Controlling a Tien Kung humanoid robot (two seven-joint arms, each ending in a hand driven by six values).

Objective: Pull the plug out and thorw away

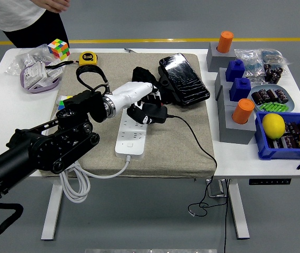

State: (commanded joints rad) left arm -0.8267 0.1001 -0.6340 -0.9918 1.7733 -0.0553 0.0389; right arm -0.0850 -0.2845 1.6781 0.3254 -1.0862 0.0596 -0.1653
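A white power strip (130,136) lies on a beige mat (181,142) at the table's middle. A black plug (151,114) is off the strip, near its far end. Its black cable (195,138) runs right across the mat and drops over the front edge. My left hand (137,95), white with a black arm behind it, reaches in from the lower left. Its fingers curl down over the plug and grasp it. The plug's underside and its pins are hidden. My right arm is out of view.
A black wrapped flat object (184,79) lies just right of the hand. A Rubik's cube (59,48), a yellow tape measure (88,58) and bags lie far left. Grey blocks (233,124) and a blue bin (284,143) with a lemon stand right. A person (23,18) stands at the far left corner.
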